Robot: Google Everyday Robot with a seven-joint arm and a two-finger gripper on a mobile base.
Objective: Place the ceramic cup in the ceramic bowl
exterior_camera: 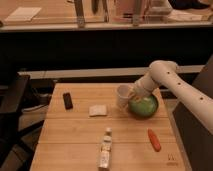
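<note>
A small white ceramic cup (122,96) hangs tilted well above the table, higher than the green ceramic bowl (144,106) and beside its left rim in the picture. My gripper (133,94) is shut on the cup's right side, at the end of the white arm that reaches in from the right. The bowl sits on the right part of the wooden table, partly hidden behind the gripper.
On the wooden table (75,140) lie a black rectangular object (67,100) at the left, a white sponge-like pad (98,110) in the middle, a clear bottle with a white label (105,147) near the front, and an orange carrot-like thing (154,139) at the right. A dark counter stands behind.
</note>
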